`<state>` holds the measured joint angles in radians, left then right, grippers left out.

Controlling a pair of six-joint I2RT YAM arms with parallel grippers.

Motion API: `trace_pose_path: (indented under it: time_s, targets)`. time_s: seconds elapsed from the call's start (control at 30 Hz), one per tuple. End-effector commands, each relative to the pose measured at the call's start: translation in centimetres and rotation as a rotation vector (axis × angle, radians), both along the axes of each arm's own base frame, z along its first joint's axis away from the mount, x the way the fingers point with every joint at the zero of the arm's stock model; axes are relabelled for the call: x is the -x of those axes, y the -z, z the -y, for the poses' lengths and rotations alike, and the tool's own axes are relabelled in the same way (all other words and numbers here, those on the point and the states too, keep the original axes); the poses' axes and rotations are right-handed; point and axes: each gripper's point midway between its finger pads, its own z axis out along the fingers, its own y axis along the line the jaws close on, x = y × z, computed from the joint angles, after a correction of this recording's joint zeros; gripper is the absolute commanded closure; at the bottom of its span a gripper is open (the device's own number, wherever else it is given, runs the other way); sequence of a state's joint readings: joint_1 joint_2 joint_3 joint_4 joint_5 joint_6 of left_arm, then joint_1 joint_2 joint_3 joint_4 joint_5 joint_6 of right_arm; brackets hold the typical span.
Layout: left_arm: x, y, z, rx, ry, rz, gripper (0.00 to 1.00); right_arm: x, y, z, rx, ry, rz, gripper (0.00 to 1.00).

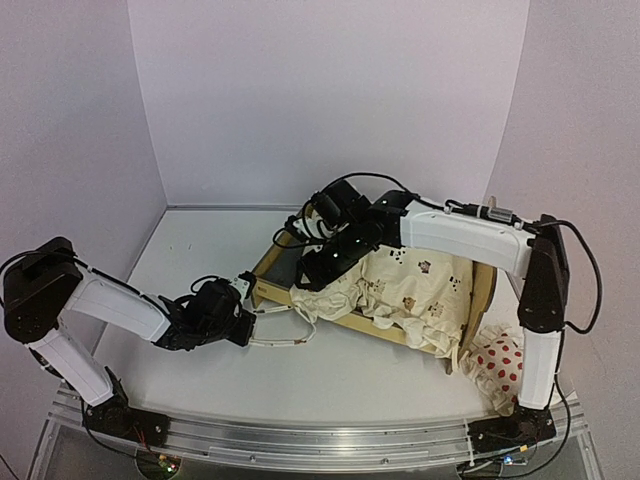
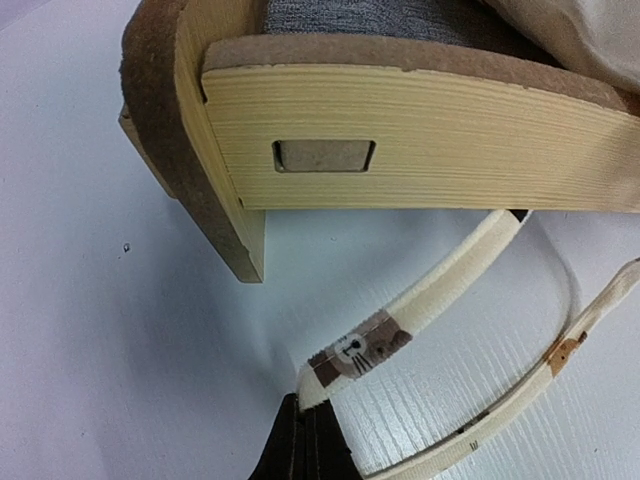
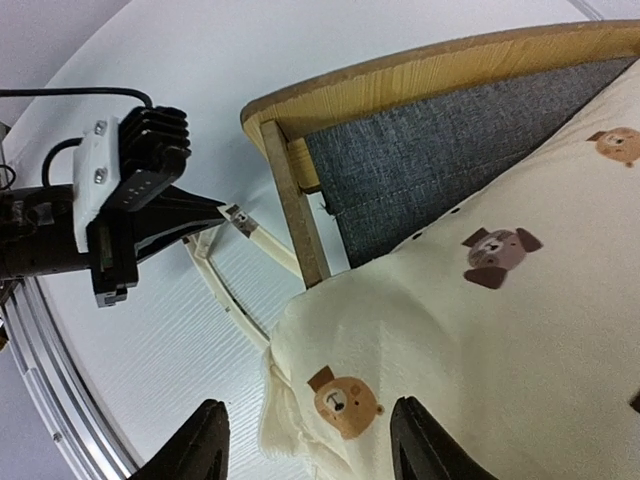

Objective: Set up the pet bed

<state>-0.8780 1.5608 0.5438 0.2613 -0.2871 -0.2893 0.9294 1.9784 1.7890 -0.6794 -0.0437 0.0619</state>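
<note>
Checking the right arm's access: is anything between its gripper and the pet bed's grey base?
Yes. The animal-print cushion lies over most of the pet bed, directly under the open right gripper; only a strip of grey base at one end shows bare. The left gripper, beside the bed, is shut on a cushion tie.

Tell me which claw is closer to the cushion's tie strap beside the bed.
Left. The left claw is shut on the tie strap beside the corner of the pet bed; the right claw hangs open over the edge of the cushion, not touching the strap.
</note>
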Motion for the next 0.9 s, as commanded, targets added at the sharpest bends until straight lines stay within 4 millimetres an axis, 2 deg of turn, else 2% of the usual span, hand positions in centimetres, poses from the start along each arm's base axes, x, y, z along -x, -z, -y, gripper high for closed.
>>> trace_pose_path:
  time_s: [0.0,0.23,0.3,0.43,0.57,0.73,0.87]
  targets:
    - [-0.6,-0.6,0.6,0.021,-0.009,-0.004,1.0,0.1,2.7,-1.1,0.051,-0.014,-0.036,0.48]
    - [-0.7,0.0,0.4,0.013,-0.01,-0.01,1.0,-0.8,5.1,-1.2,0.127,-0.034,-0.015,0.56]
    - [-0.7,0.0,0.5,0.016,-0.008,-0.012,1.0,-0.9,5.3,-1.4,0.13,-0.037,-0.014,0.63]
    - [-1.0,0.0,0.7,0.022,-0.007,-0.009,1.0,-1.1,5.4,-2.0,0.118,-0.043,-0.024,0.85]
    - [-1.6,0.2,0.6,0.034,-0.023,-0.029,1.0,-1.1,4.8,-3.3,0.073,-0.059,-0.043,0.98]
    - [-2.9,0.7,0.0,0.04,-0.064,-0.067,1.0,-2.3,4.0,-5.5,0.017,-0.049,-0.033,1.0]
    - [-3.7,1.1,-0.4,0.039,-0.073,-0.078,1.0,-4.1,4.3,-7.6,-0.024,-0.022,-0.013,1.0]
